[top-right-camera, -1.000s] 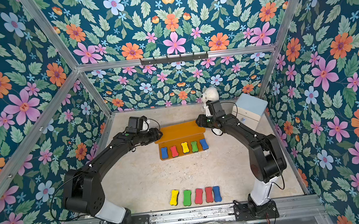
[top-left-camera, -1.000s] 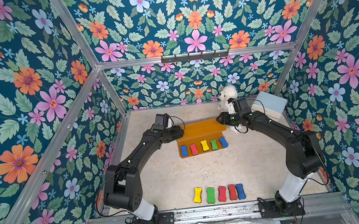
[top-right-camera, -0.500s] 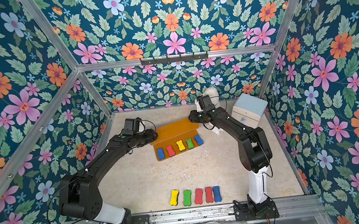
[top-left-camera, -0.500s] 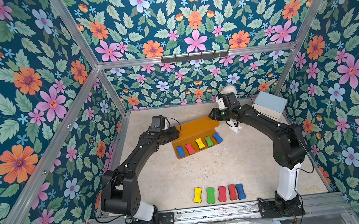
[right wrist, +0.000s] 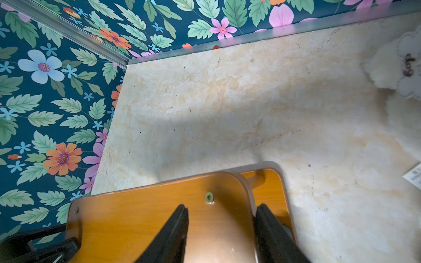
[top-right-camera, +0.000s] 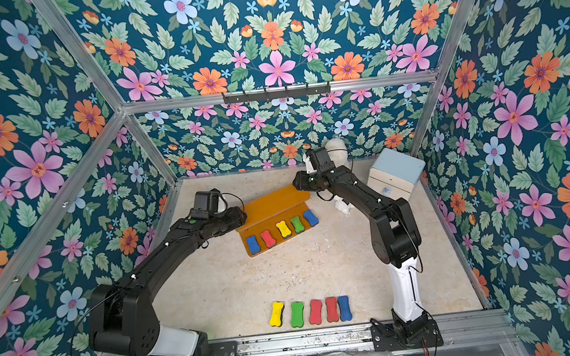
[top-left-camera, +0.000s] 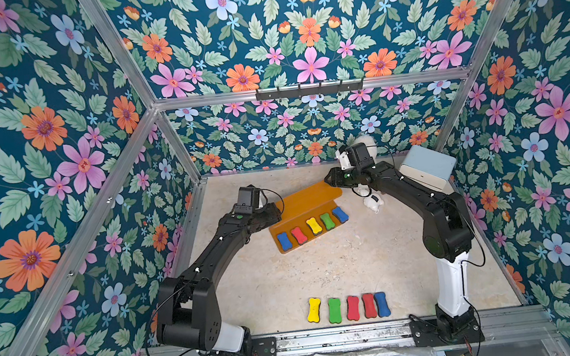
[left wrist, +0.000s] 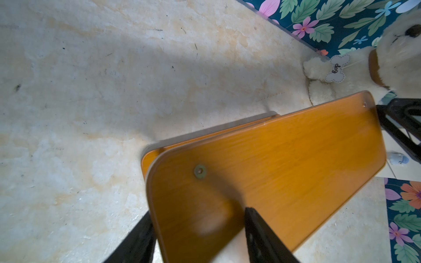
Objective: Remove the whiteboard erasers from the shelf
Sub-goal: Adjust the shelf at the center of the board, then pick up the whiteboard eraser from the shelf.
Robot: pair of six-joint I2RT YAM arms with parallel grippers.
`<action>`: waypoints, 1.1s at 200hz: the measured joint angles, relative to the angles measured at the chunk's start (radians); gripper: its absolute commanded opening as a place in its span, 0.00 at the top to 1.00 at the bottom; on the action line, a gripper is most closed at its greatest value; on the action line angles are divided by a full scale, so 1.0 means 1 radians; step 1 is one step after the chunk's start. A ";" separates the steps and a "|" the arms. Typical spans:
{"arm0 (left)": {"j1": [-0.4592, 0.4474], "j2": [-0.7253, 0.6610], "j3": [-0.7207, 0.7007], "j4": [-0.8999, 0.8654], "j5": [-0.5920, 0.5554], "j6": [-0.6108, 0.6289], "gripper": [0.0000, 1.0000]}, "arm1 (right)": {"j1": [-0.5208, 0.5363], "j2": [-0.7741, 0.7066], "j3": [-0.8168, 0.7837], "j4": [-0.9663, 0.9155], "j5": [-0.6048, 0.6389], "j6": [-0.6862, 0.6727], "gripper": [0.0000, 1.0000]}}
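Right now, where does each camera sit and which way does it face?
Both top views: high over the front, facing down and back; left arm and right arm show whole, one at each end of the shelf.
Left wrist: on the left arm, facing along the shelf toward the right arm; own jaws straddle the shelf's end.
Right wrist: the mirror, facing the left back corner; own jaws straddle the other end.
Shared: both wrist views catch the plush dog.

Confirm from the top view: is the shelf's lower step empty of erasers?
No, five erasers sit in a row on the lower step of the shelf.
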 measured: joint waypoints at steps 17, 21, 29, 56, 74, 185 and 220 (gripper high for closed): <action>0.000 0.000 0.003 -0.003 -0.013 0.000 0.34 | -0.003 0.000 -0.002 0.001 -0.008 0.000 0.46; 0.000 0.000 0.005 -0.005 -0.014 0.000 0.33 | -0.004 -0.001 -0.004 0.001 -0.012 0.000 0.46; 0.000 -0.002 0.005 -0.007 -0.019 0.001 0.33 | -0.006 -0.002 -0.006 0.000 -0.018 0.000 0.46; 0.001 -0.025 0.001 -0.015 -0.040 0.003 0.24 | -0.013 -0.010 -0.006 -0.003 -0.024 0.000 0.45; 0.002 -0.036 -0.005 -0.019 -0.058 0.005 0.23 | -0.016 -0.029 -0.008 -0.006 -0.023 0.000 0.44; 0.012 -0.130 -0.018 -0.058 -0.117 0.033 0.22 | -0.032 -0.166 -0.143 0.019 0.005 0.001 0.44; 0.015 -0.150 -0.036 -0.070 -0.117 0.032 0.24 | -0.036 -0.233 -0.245 0.048 0.011 0.002 0.44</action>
